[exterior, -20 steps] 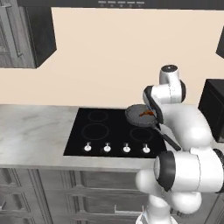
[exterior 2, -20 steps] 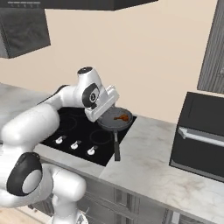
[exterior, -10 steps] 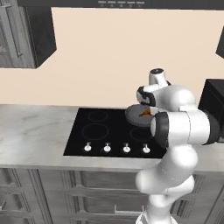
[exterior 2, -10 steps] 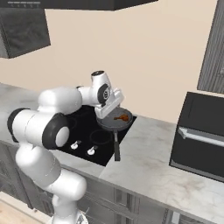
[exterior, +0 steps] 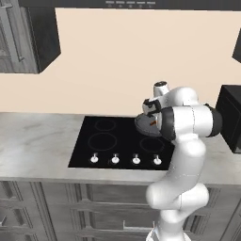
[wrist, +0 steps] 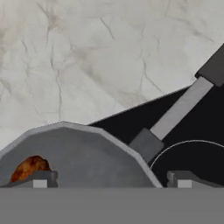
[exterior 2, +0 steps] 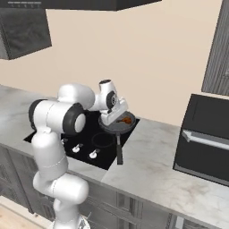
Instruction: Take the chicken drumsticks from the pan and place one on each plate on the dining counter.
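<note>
On the grey marbled tabletop (exterior 2: 147, 161) the black cooktop (exterior: 108, 141) lay to the left, and at its right rear corner sat the pan (exterior 2: 117, 126) with an orange drumstick (exterior 2: 126, 120) in it, handle (exterior 2: 118, 150) pointing forward. The tool (wrist: 111, 180) hung just above the pan's rim with its tips spread wide, holding nothing. Further right stood a black oven box (exterior 2: 205, 138).

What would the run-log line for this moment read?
phase: approach | gripper: open, above pan | drumstick: in pan | pan: on cooktop | held: nothing
</note>
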